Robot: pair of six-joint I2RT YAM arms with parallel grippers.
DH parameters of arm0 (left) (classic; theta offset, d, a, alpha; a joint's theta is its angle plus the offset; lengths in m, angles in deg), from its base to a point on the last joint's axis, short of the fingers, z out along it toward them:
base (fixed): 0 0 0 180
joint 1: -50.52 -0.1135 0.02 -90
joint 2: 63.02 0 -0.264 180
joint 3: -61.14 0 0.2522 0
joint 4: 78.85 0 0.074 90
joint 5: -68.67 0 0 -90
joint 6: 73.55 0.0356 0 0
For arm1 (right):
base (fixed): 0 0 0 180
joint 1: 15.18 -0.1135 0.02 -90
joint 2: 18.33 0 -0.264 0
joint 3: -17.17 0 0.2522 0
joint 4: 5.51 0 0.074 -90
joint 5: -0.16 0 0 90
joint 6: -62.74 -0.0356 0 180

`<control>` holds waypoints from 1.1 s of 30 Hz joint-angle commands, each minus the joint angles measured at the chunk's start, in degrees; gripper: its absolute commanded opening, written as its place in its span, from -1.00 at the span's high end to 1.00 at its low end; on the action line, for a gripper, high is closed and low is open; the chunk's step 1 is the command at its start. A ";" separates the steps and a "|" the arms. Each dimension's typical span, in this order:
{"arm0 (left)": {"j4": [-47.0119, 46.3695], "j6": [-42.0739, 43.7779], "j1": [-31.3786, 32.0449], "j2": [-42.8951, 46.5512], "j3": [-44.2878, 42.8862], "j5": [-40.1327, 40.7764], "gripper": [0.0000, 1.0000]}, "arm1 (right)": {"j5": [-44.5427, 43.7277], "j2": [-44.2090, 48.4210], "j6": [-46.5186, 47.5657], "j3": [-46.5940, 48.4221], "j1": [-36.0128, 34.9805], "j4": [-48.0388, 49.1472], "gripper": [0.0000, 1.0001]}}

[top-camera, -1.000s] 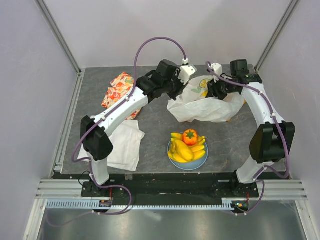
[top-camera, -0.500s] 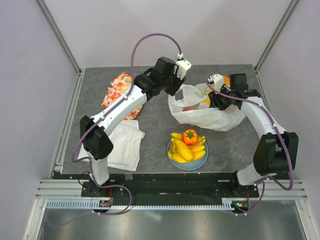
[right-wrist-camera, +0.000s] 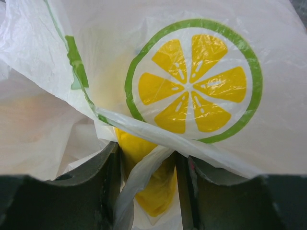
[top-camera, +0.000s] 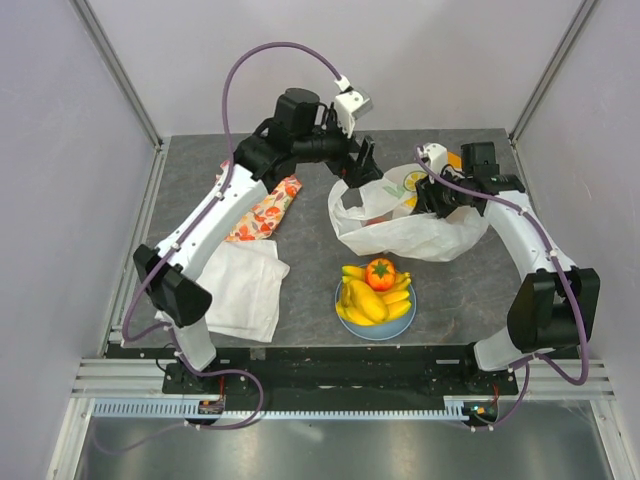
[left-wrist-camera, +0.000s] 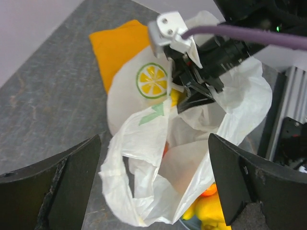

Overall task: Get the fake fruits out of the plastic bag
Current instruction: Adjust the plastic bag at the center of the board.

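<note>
The white plastic bag lies crumpled at the back right of the table, its mouth facing left. My left gripper hangs open above the bag's left edge; in the left wrist view its fingers stand wide apart over the bag, holding nothing. My right gripper is inside the bag, shut on a yellow fake fruit with a fold of bag film caught between the fingers. Something orange-red shows dimly through the bag. Yellow bananas and a red-orange fruit lie on the light-blue plate.
An orange floral cloth lies under my left arm, and a white cloth sits at the front left. A flat orange piece lies behind the bag. Grey walls and metal rails close the table in.
My left gripper has opened, let go of the bag's edge and risen above it. The bag has slumped lower. My right gripper stays shut inside the bag.
</note>
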 commanded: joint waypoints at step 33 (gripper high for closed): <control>1.21 5.91 -3.62 -11.01 2.26 -8.77 -0.72 | 7.88 -3.68 4.25 8.68 -0.32 -8.01 1.00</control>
